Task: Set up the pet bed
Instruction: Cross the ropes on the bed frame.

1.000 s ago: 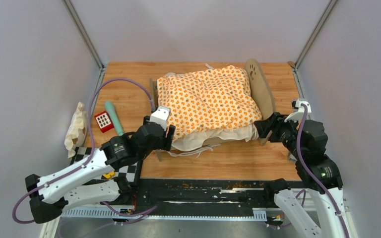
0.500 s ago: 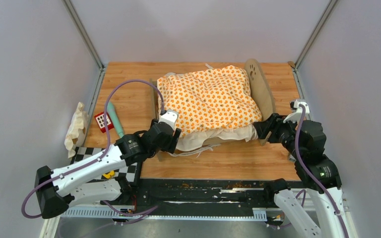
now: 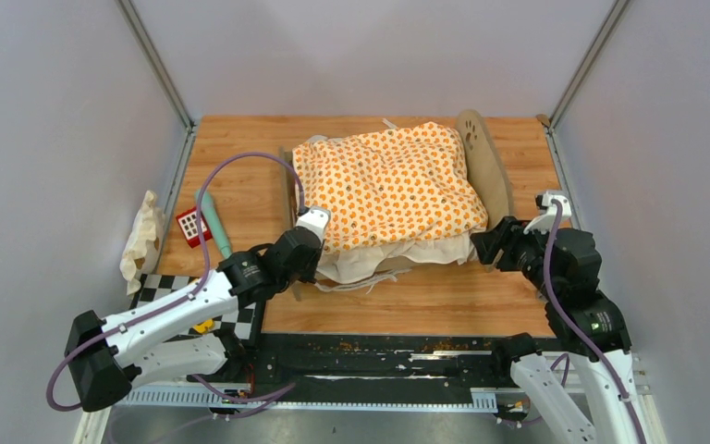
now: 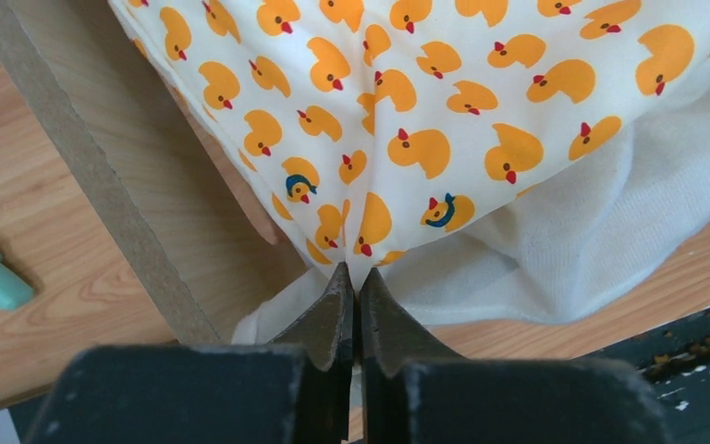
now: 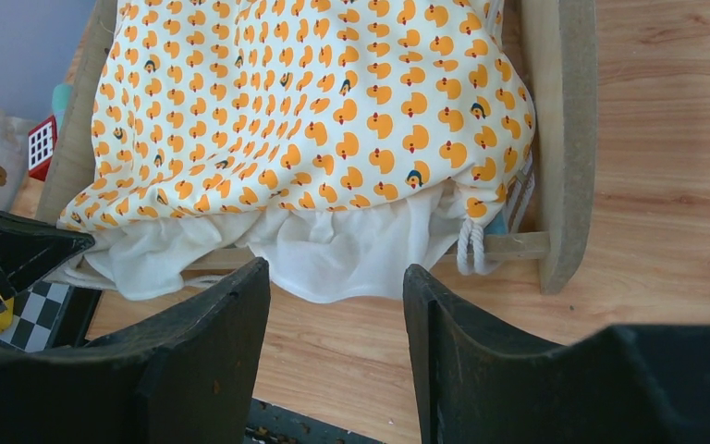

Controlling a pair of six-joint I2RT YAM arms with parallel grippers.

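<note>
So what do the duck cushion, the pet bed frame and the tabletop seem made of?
The cushion: soft matte printed cloth, it puckers and folds; its white underside looks fleecy. The pet bed frame: bare light wood or fibreboard, judging by dull faces and raw brown edges. The tabletop: wood-grain pattern, slight sheen, possibly laminate.

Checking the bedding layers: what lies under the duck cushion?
Below the near edge of the cushion, white fabric spills over the front rail of the bed; whether it is a separate layer is unclear. The bed's base is fully covered.
</note>
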